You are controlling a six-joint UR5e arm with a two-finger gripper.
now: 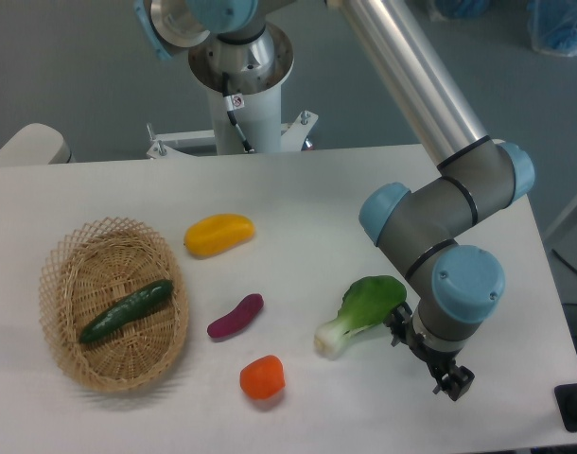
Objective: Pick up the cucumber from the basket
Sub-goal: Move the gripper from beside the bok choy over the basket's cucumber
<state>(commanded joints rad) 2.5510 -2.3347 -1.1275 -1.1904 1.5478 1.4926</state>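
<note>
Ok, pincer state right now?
Pincer: open; holding nothing, far from the cucumber in the basket.

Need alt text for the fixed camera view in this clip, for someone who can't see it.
A dark green cucumber lies diagonally in an oval wicker basket at the table's left, while the arm's end effector hangs far right beside a bok choy. Between them lie a yellow pepper, purple eggplant and orange tomato.

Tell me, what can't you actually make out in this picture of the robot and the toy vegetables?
- Gripper: its fingers are tiny and dark beneath the wrist, so how far open is unclear.
- Bok choy: its right edge sits behind the arm.
- Cucumber: its underside is hidden where it lies in the basket.
- Arm's shoulder: cut off by the top edge.
</note>
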